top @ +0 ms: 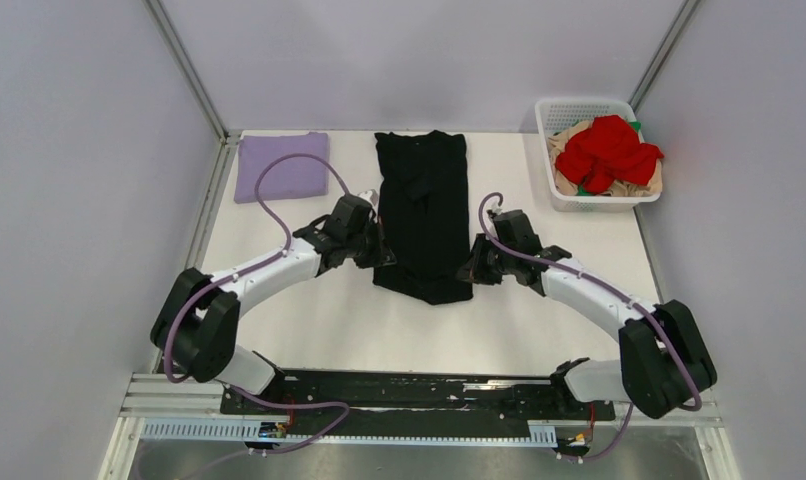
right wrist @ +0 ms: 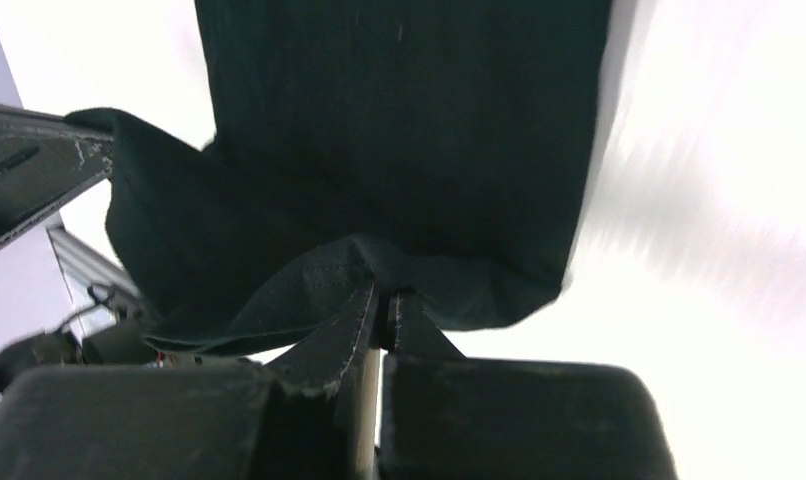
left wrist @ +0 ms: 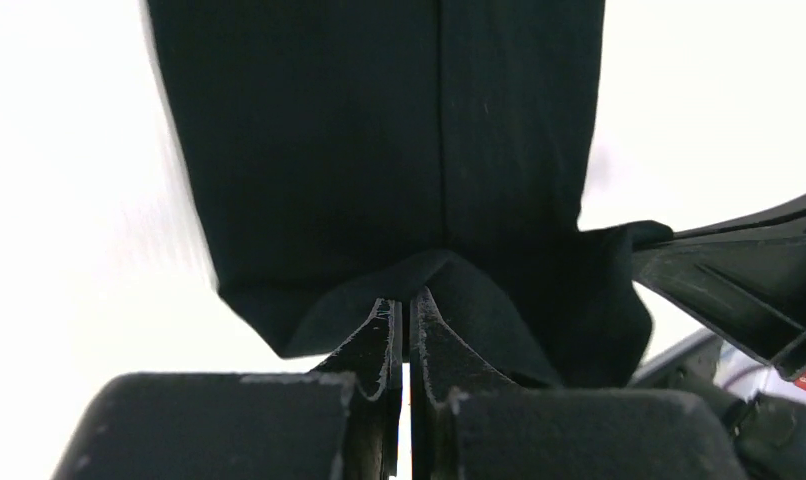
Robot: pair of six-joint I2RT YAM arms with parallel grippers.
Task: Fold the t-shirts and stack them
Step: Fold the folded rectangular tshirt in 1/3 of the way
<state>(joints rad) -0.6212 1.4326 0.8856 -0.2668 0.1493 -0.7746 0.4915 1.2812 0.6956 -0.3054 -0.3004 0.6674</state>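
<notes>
A large black cloth t-shirt [top: 422, 200] lies as a long narrow strip down the middle of the flat white table [top: 309, 330]. At the black t-shirt's near left corner the left end effector [left wrist: 406, 298] has its fingers pressed together, pinching the hem, which peaks up at the tips. At the near right corner the right end effector [right wrist: 383, 298] is likewise clamped on a raised fold of hem. Left of the black t-shirt's far end, well apart from it, a lavender cloth t-shirt [top: 282, 166] sits folded into a neat rectangle. Right of that far end stands a white plastic mesh basket [top: 582, 105] holding a crumpled red cloth t-shirt [top: 607, 152] on top of tan cloth [top: 647, 184], with a sliver of green cloth [top: 635, 125] beside the red. Plain pale lilac-grey walls [top: 79, 150] close in behind and on both sides of the black t-shirt, joined by slim metal corner posts [top: 184, 65]. Nearer than it, a slotted metal rail [top: 379, 405] carries the arm bases.
</notes>
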